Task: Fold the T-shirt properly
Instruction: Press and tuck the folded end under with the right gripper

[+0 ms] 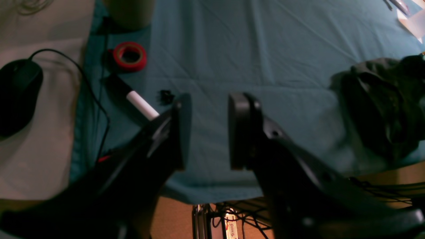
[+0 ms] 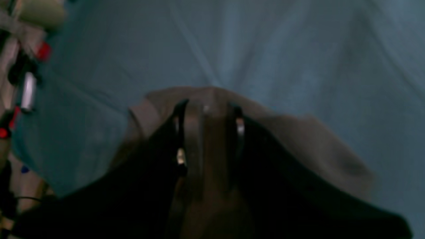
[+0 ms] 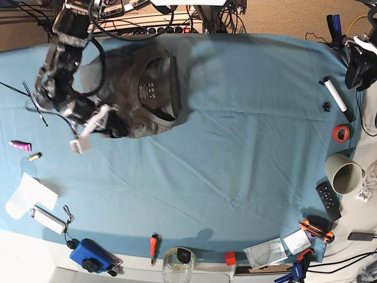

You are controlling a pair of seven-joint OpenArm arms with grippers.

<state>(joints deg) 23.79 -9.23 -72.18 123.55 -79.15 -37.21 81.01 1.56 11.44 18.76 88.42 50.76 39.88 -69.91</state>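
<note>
The dark grey T-shirt (image 3: 147,88) lies crumpled at the far left of the teal tablecloth (image 3: 235,147), collar and printed label facing up. My right gripper (image 3: 113,124) is at the shirt's near-left edge. The blurred right wrist view shows that gripper (image 2: 209,122) part open above the T-shirt (image 2: 298,139). My left gripper (image 1: 209,129) hangs open and holds nothing, above the tablecloth's edge at the far right. The T-shirt (image 1: 382,106) lies well off to its side. In the base view only a dark part of the left arm (image 3: 358,62) shows.
Near the left gripper lie a white marker (image 1: 142,106), a red tape roll (image 1: 129,56), a cup (image 3: 344,174) and a black mouse (image 1: 16,93). Along the front edge stand a glass jar (image 3: 178,262), a screwdriver (image 3: 154,243), a blue device (image 3: 88,254) and papers (image 3: 26,194).
</note>
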